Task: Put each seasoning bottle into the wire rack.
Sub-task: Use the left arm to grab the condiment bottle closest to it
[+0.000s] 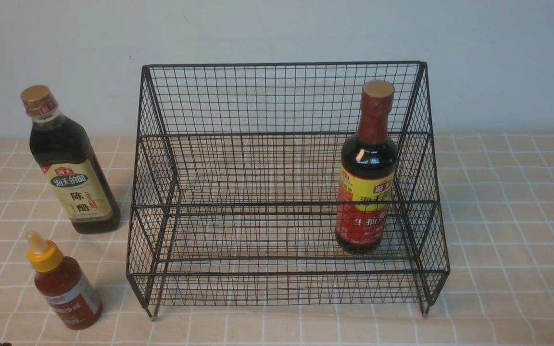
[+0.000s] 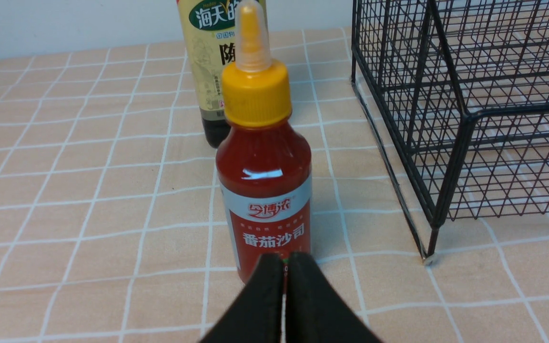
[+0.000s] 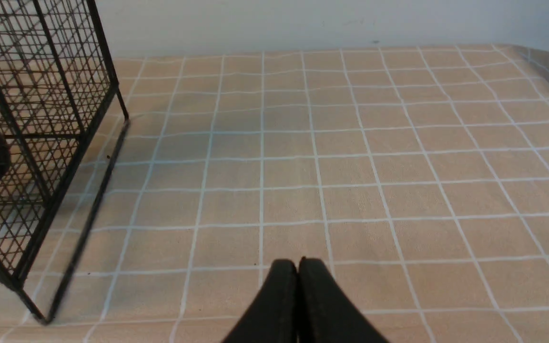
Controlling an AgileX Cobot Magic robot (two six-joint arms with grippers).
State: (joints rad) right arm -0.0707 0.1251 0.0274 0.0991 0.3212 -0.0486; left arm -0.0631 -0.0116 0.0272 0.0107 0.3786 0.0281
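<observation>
Fingertips of the left gripper (image 2: 285,261) press together on nothing, just short of the small red sauce bottle (image 2: 264,181). That bottle stands upright on the checked cloth (image 1: 508,216), outside the wire rack (image 1: 282,204) and off its front left corner. The right gripper (image 3: 297,264), likewise clamped and empty, hangs over bare cloth to the rack's right. Farther back, left of the rack and apart from it, the gold-capped dark bottle (image 1: 72,178) stands upright. Inside the rack, on the middle tier near its right wall, the red-necked dark bottle (image 1: 368,192) stands upright. A pale wall (image 1: 277,29) rises behind the rack.
</observation>
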